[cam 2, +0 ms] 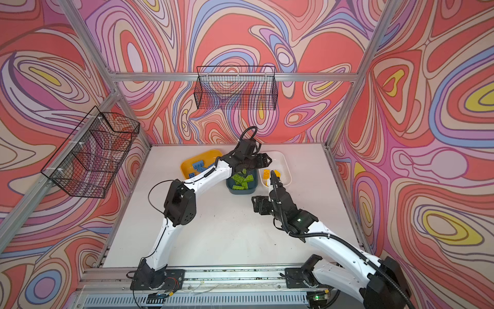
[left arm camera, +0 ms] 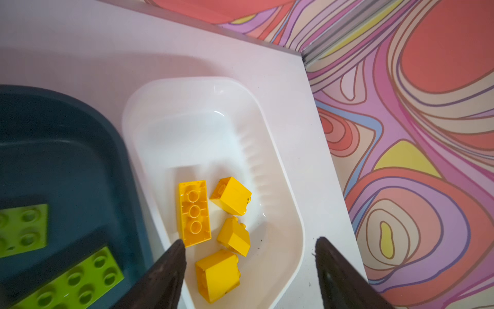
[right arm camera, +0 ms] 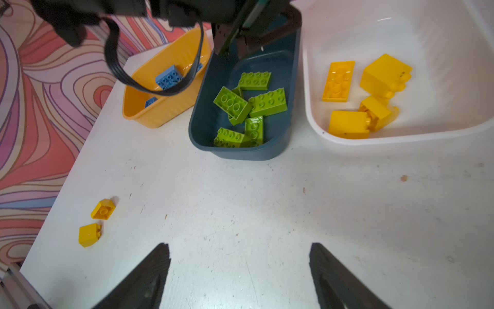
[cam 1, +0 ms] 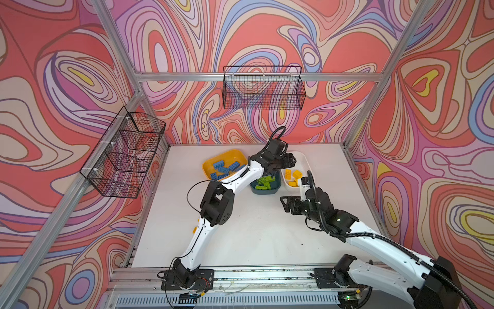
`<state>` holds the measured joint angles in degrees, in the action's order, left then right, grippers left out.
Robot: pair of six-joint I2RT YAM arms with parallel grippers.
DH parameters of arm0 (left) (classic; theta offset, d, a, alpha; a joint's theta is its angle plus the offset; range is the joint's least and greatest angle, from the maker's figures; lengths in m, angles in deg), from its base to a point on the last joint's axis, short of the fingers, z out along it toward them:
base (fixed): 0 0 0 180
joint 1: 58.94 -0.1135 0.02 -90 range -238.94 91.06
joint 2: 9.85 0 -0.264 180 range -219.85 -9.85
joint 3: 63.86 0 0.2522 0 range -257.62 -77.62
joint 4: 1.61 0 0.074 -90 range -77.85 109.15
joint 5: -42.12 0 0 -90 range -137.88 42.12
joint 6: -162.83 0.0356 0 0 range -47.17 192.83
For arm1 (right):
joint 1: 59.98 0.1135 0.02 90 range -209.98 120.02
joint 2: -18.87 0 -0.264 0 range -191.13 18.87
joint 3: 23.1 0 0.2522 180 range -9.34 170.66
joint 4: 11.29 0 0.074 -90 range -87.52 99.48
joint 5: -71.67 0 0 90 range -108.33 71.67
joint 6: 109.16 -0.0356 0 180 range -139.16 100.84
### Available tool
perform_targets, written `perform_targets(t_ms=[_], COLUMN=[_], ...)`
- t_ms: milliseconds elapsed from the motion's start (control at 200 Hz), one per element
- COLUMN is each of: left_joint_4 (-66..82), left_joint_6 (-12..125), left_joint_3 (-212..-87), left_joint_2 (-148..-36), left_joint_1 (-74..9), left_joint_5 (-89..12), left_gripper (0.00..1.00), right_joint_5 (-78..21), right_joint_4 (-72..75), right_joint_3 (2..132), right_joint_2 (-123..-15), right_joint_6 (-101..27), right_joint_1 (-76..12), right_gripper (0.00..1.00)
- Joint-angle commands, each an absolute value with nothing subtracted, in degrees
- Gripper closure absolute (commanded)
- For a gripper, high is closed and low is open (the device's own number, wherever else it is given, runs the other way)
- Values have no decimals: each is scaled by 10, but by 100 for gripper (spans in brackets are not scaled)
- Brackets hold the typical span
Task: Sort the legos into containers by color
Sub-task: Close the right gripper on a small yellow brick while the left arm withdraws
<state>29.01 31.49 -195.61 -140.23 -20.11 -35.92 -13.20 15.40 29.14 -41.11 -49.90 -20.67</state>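
Three containers stand in a row at the back of the table. The yellow tub (cam 1: 230,153) holds blue legos (cam 1: 223,167). Lime green legos (right arm camera: 251,107) fill the teal tub (right arm camera: 240,152). The white tub (left arm camera: 200,133) holds several yellow legos (left arm camera: 193,212). My left gripper (left arm camera: 250,242) hangs open over the white tub's near end, with a yellow lego lying loose below its jaws. My right gripper (right arm camera: 239,247) is open and empty over bare table in front of the tubs. Two small yellow legos (right arm camera: 103,209) lie loose near the table's left edge.
Black wire baskets hang on the back wall (cam 1: 263,88) and the left wall (cam 1: 125,155). The left arm's elbow (cam 1: 216,203) stretches diagonally over the table's middle. In a top view one loose yellow lego (cam 1: 195,229) peeks out beside that arm.
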Motion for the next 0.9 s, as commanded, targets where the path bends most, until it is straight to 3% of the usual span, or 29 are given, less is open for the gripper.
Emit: perform_targets(t_ms=[0, 326, 581, 891], left_joint_4=[236, 235, 388, 448], left_joint_6=[325, 400, 478, 529], left_joint_3=[-1889, -1598, -1541, -1496], left_joint_2=[-1279, -929, -748, -590], left_joint_1=[-224, -283, -307, -308], left_joint_5=[-376, -482, -555, -599], left_gripper=[24, 22, 21, 19], right_joint_5=[-118, -82, -123, -217], right_joint_4=[166, 134, 128, 61], right_joint_3=[323, 475, 645, 759], right_joint_2=[-454, -680, -887, -1033], right_joint_6=[-485, -452, -407, -326], right_joint_1=[-165, -25, 28, 47], right_gripper=[14, 14, 13, 13])
